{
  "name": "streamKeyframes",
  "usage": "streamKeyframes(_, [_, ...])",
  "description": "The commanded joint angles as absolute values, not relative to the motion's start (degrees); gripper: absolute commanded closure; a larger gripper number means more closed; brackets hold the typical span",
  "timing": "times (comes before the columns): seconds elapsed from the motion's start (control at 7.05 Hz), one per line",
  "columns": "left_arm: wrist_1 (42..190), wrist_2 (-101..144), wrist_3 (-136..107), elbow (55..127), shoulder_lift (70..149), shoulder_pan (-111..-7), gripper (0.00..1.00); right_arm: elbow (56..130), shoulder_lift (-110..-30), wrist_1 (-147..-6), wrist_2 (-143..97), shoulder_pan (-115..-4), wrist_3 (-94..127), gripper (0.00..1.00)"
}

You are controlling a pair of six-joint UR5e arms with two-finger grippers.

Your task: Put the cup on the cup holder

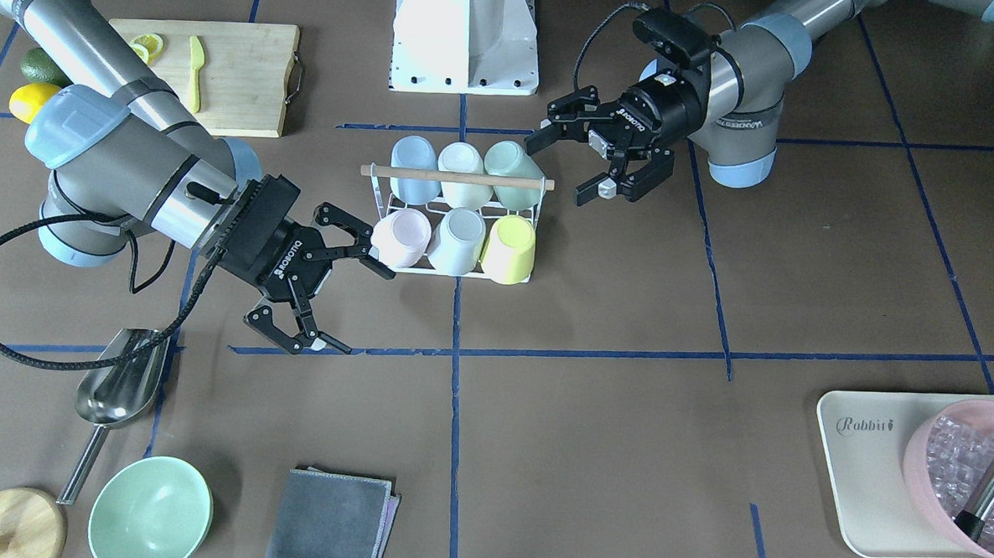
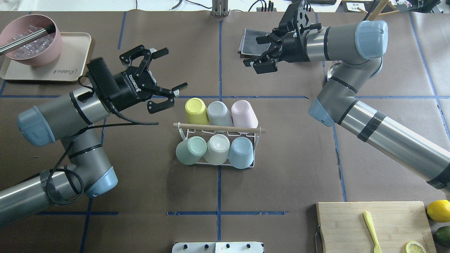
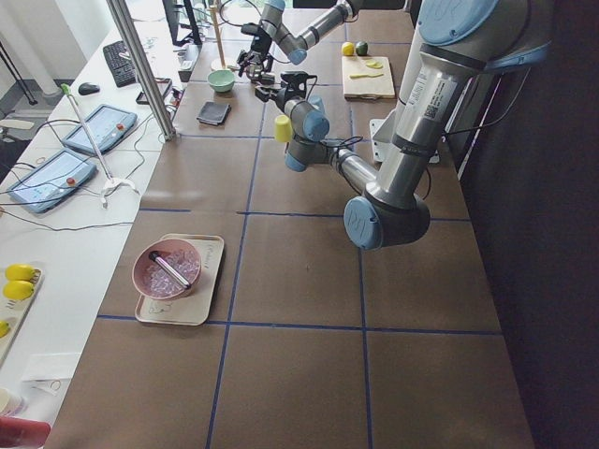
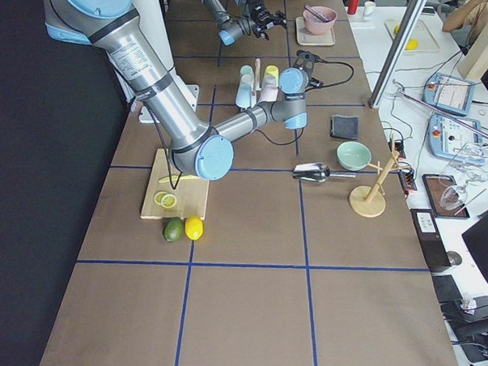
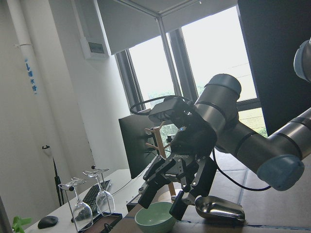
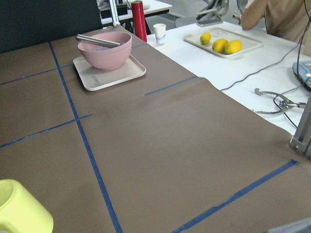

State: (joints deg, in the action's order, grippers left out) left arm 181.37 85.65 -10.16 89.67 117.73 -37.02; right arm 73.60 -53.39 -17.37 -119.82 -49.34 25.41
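Rack full, both claws free of it

The left claw (image 2: pixel 171 78) and right claw (image 2: pixel 254 52) both gape wide, holding nothing. The cup holder (image 2: pixel 218 127) stands on the desk roughly between them, with six upturned cups on its prongs. As I judge it, the claws should withdraw upward without clipping the rod.

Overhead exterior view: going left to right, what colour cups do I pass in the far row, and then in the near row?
Far row: yellow cup → grey cup → pink cup. Near row: green cup → white cup → blue cup.
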Motion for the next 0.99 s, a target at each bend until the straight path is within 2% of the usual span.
streamKeyframes(0.0, [164.1,89.18,-14.84,92.26,120.06,-41.56,0.0,76.01,-53.52,-31.49,-123.3,-51.67,25.31,0.0])
streamKeyframes(0.28, [142.22,96.9,-14.85,97.8,120.06,-47.87,0.0,79.87,-54.4,-43.53,-125.32,-52.56,24.96,0.0])
streamKeyframes(0.57, [115.2,99.74,-15.11,111.1,118.14,-52.01,0.0,81.82,-54.58,-56.45,-128.13,-54.13,24.87,0.0])
streamKeyframes(0.85, [98.96,104.13,-15.91,120.46,114.45,-53.0,0.0,82.0,-54.58,-69.37,-128.32,-55.63,24.7,0.0])
